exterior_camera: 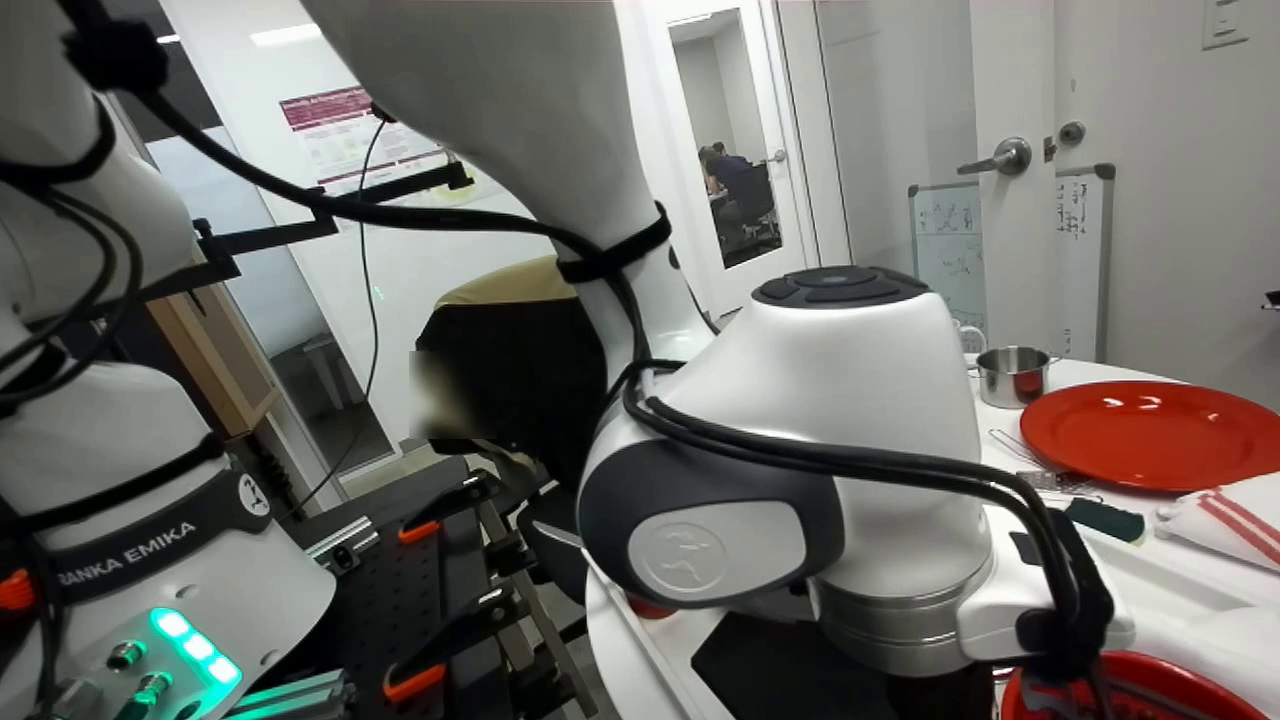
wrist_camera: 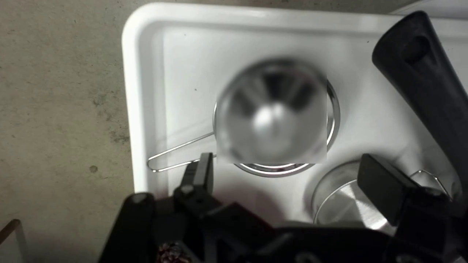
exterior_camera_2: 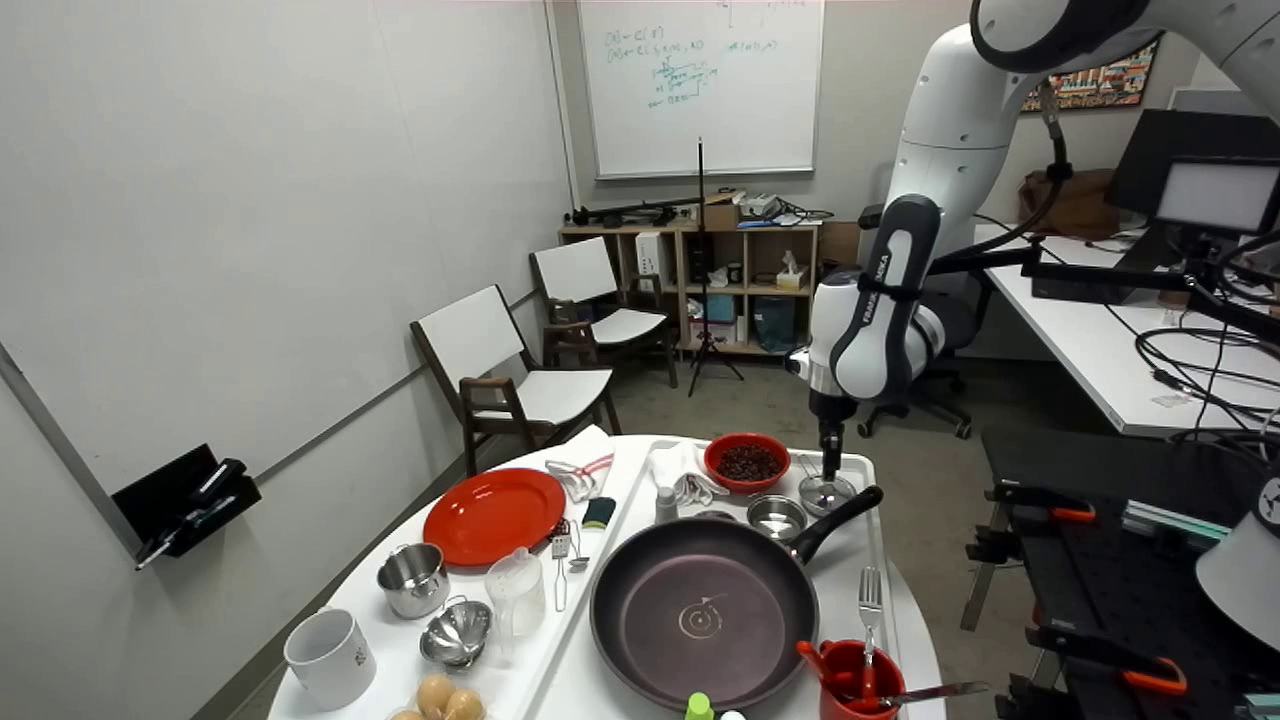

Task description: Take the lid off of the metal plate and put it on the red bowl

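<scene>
In the wrist view your gripper (wrist_camera: pixel 287 164) has its two black fingers (wrist_camera: pixel 203 175) spread wide, and beyond the gap you see the round, shiny silver metal piece (wrist_camera: pixel 274 120) with a long wire loop handle. It seems to be what the task calls the lid, though its middle is blurred and you cannot tell whether a plate sits beneath; it lies in the white rectangular tray (wrist_camera: pixel 186 76), near a corner. In an exterior view your fingertips (exterior_camera_2: pixel 831 467) hang over that piece, and whether they touch it you cannot tell. Beside it stands the silver metal pot (wrist_camera: pixel 347 206), partly hidden by a finger in the wrist view. The round red bowl (exterior_camera_2: pixel 745 487), holding dark, bean-like pieces (exterior_camera_2: pixel 748 463), sits near in the same tray, and the large black frying pan (exterior_camera_2: pixel 690 580) has its handle beside the metal piece. Outside the tray, farther off, lies the wide red plate (exterior_camera_2: pixel 495 517)
</scene>
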You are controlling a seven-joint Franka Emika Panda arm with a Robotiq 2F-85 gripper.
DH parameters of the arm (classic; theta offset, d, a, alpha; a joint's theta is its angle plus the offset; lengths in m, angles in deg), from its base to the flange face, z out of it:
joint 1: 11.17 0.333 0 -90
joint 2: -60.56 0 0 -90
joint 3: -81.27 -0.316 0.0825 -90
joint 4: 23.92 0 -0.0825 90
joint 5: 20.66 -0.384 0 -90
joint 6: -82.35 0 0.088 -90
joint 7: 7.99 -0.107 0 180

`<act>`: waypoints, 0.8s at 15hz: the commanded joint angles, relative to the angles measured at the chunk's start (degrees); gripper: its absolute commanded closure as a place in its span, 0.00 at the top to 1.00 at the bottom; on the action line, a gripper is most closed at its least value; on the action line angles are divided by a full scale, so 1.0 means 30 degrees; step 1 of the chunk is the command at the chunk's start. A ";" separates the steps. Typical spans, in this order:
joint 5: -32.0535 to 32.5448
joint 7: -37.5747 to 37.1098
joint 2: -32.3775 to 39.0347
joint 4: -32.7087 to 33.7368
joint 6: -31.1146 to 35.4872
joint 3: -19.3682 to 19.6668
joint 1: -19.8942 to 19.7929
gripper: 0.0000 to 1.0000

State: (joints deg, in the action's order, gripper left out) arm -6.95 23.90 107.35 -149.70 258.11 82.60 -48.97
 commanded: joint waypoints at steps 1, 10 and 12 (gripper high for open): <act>0.0465 0.0729 0.0642 0.0471 0.0069 -0.1279 -0.1617 1.00; 0.1396 0.3688 0.2037 0.1603 -0.0663 -0.2779 -0.4291 1.00; 0.1640 0.4709 0.2310 0.1987 -0.0948 -0.2936 -0.4618 1.00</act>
State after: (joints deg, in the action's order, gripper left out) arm -4.06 33.68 112.15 -146.79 257.24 75.43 -60.40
